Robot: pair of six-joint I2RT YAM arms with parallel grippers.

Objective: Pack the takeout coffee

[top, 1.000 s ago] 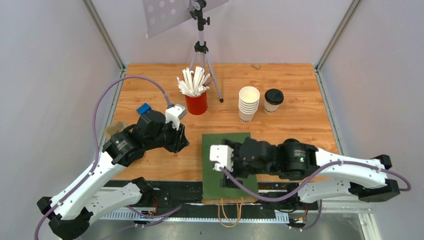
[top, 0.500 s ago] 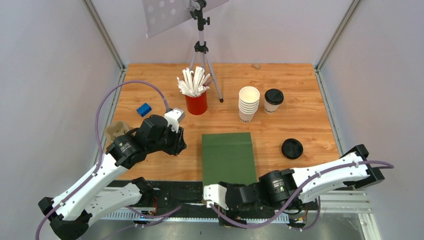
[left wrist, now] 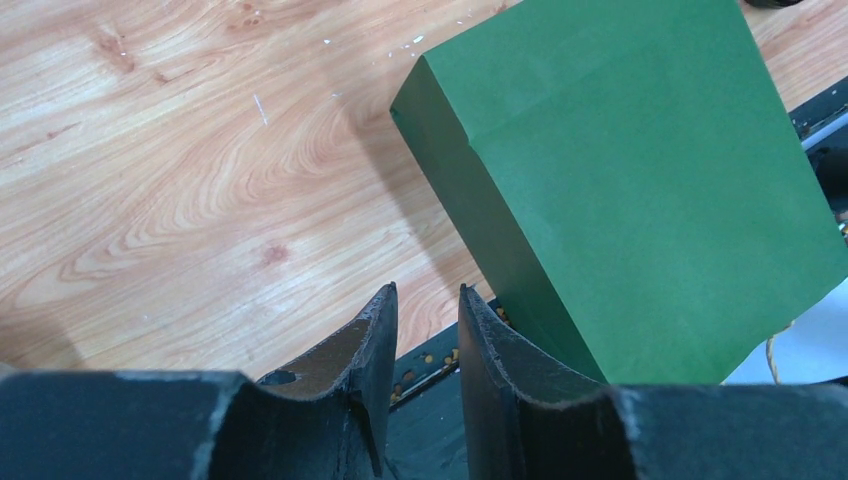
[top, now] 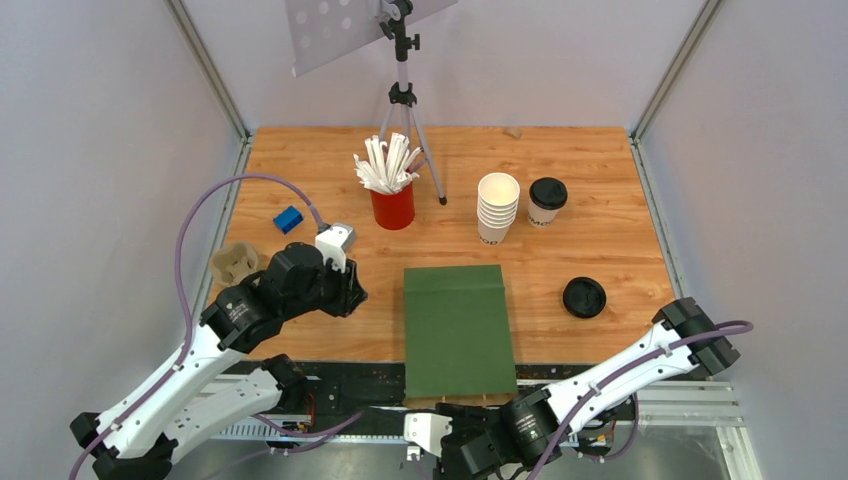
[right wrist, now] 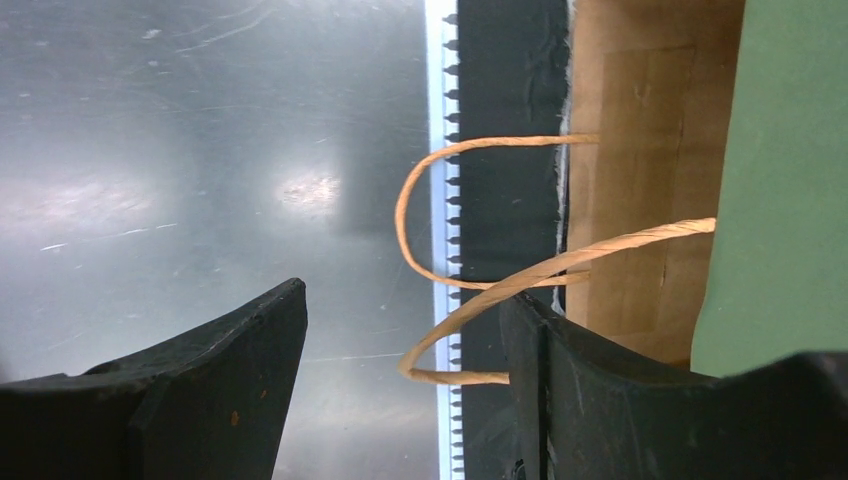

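The takeout coffee [top: 546,200], a small white paper cup with a black lid on it, stands at the back right of the wooden table. A second, loose black lid [top: 584,297] lies right of the flat green paper bag [top: 456,325]. My left gripper [top: 348,293] hovers left of the bag, its jaws narrowly open and empty [left wrist: 425,292], with the bag [left wrist: 640,170] to its right. My right gripper [top: 438,450] is below the table's near edge, open [right wrist: 405,295], with the bag's twine handles [right wrist: 470,300] looping between its jaws, untouched.
A stack of nested white cups [top: 497,207] stands left of the coffee. A red cup of white straws [top: 392,200], a tripod [top: 402,95], a blue block [top: 288,219] and a cardboard cup carrier [top: 235,264] sit on the left half.
My right arm pulled back from over the green bag to below the table's near edge, uncovering the bag and the loose lid. My left gripper drifted slightly toward the near left.
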